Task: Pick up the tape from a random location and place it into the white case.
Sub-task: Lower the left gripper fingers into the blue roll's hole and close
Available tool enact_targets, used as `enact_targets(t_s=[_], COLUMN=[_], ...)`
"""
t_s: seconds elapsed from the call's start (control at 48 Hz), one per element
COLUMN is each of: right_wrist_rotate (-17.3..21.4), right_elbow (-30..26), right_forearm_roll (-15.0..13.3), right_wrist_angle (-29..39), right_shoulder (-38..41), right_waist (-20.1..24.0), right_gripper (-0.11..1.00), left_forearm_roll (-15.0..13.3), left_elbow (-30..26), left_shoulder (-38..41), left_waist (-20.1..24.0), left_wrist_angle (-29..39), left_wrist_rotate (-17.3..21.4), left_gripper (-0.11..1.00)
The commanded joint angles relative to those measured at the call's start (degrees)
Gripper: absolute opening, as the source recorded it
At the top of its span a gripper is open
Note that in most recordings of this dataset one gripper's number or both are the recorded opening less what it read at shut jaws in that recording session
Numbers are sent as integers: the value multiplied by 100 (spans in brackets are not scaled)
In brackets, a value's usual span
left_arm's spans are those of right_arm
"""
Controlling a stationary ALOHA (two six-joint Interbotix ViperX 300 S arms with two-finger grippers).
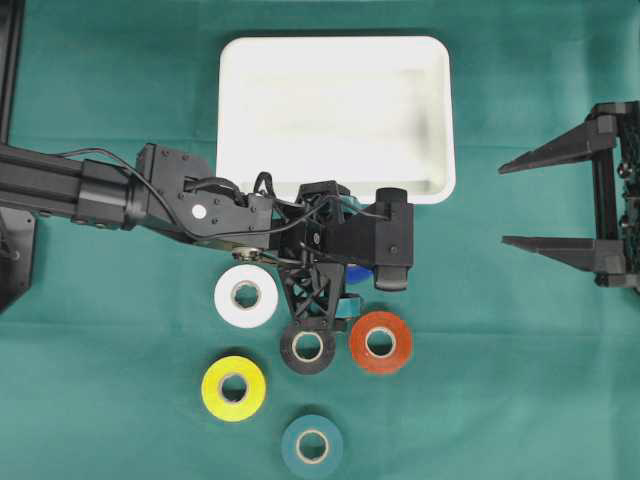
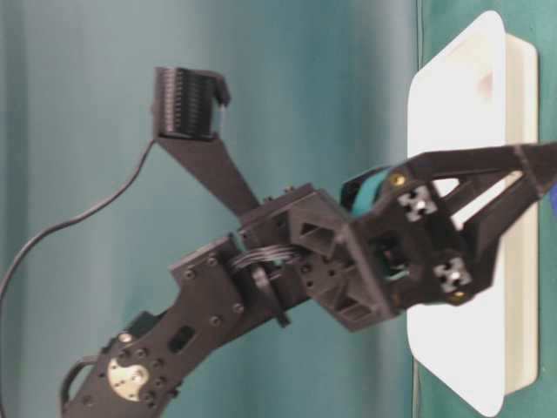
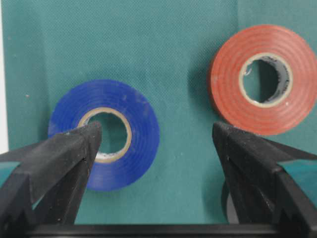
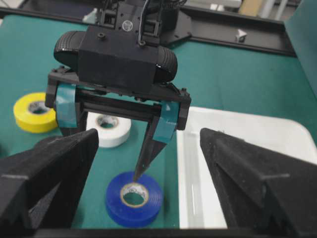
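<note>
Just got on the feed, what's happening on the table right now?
The left hand is wide open and poised over the blue tape, one fingertip at the roll's hole, nothing gripped yet. The white case is empty beside it. White, black, red, yellow and teal rolls lie nearby on the green cloth. The right hand waits open at the side.

No legible text, brand, number or sign in any view. Tape rolls' faces plain, cores with small dark print, too small to read: blue roll [image 3: 105, 134], red roll [image 3: 262, 79], white roll [image 1: 246, 295], yellow roll [image 1: 233, 387]. White case [image 1: 336, 60] unmarked. Small round emblem on left arm's black housing [image 4: 128, 25], too small to read.
</note>
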Motion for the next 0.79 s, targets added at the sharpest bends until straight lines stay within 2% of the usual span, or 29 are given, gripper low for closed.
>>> enact_targets(t_s=[0.0,0.25,0.771], right_wrist_rotate=[-9,-9,-9], right_elbow=[-123,-123,-114], right_forearm_roll=[-18,-9,-9], right_wrist_angle=[-18,-18,-18], right_shoulder=[53,62,88], right_waist=[9,9,9], right_gripper=[91,91,91], left_forearm_roll=[0,0,0], left_elbow=[-26,-9,62], left_shoulder=[-9,360,571], left_waist=[-18,35,62], left_wrist_angle=[-149,-255,-501], left_wrist_rotate=[-9,-9,-18], left_gripper=[99,99,99])
